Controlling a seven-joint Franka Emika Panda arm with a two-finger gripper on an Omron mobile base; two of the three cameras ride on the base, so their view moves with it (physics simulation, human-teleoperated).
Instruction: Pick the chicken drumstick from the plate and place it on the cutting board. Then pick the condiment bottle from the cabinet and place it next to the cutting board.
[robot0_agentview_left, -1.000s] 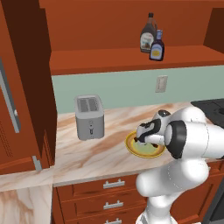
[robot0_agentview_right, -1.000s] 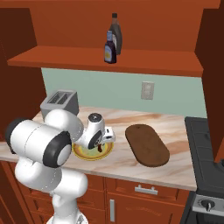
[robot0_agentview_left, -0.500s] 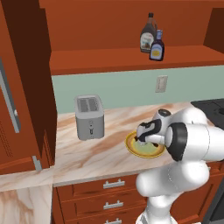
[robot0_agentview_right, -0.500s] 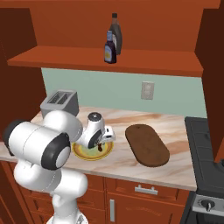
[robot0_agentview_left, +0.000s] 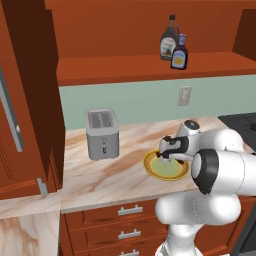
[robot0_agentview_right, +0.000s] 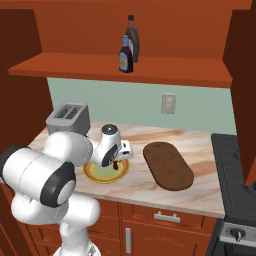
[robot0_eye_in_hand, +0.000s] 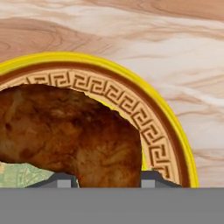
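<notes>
- Over the yellow plate (robot0_agentview_right: 102, 173) at the near edge of the marble worktop (robot0_agentview_left: 115, 170), the claw (robot0_agentview_right: 116, 165) points down, and I can see the chicken drumstick (robot0_agentview_right: 115, 165) right between its tips.
- Close up, the drumstick (robot0_eye_in_hand: 70, 133) sits squarely between the two tips, with the jaws partly closed against its sides, so it looks gripped.
- Whether the meat is clear of the plate (robot0_eye_in_hand: 168, 131) or resting on it, I cannot tell; the plate's patterned rim and pale green centre lie right beneath it.
- Just right of the plate lies the dark cutting board (robot0_agentview_right: 167, 165), bare on top and well apart from the claw.
- Up on the shelf of the cabinet (robot0_agentview_right: 150, 70), the blue condiment bottle (robot0_agentview_right: 126, 55) stands upright, just in front of a taller brown bottle (robot0_agentview_right: 132, 38).
- Far left on the worktop sits a silver toaster (robot0_agentview_left: 102, 133).
- An outlet (robot0_agentview_right: 168, 103) is on the green wall behind.
</notes>
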